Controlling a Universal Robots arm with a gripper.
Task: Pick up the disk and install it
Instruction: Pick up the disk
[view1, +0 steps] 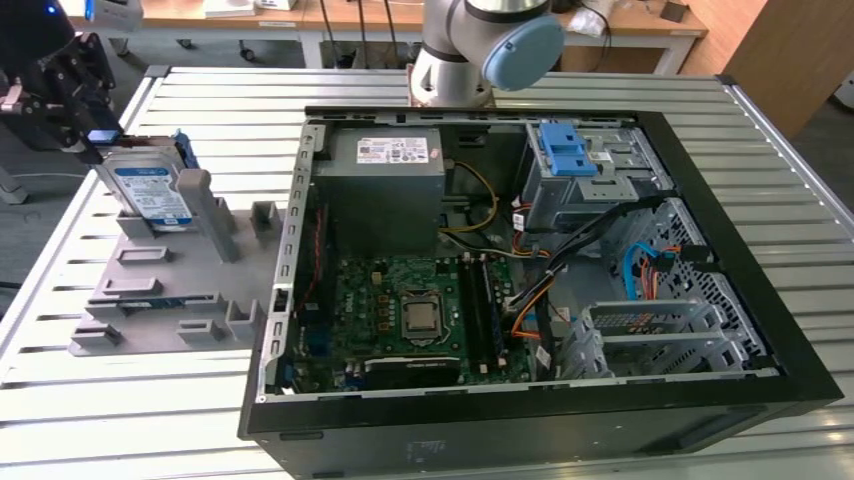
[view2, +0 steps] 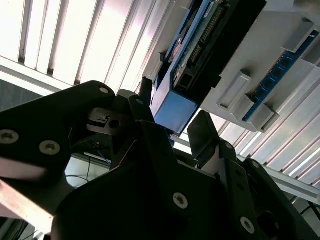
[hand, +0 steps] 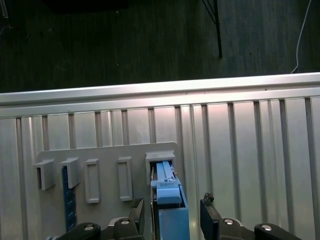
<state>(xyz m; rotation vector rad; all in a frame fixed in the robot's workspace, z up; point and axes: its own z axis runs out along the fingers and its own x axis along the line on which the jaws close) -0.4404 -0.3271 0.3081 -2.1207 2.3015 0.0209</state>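
Observation:
The disk (view1: 147, 190) stands on edge in a slot of the grey holder plate (view1: 160, 290) at the exterior view's left, its white-and-blue label facing the camera. My gripper (view1: 94, 140) hovers at the disk's upper far end. In both wrist views the blue carrier frame (hand: 170, 210) (view2: 172, 112) sits between the two dark fingers (hand: 137, 215), with a small gap on each side. The gripper (hand: 171, 216) is open and straddles the disk's end without clamping it.
An open black computer case (view1: 747, 300) lies on the slatted metal table (view1: 160, 420), with a grey power-supply box (view1: 387, 180), motherboard (view1: 414, 310) and a drive bay with blue latches (view1: 567, 150). The arm's base (view1: 467, 50) stands behind the case. A blue memory stick (hand: 69, 200) sits in the holder.

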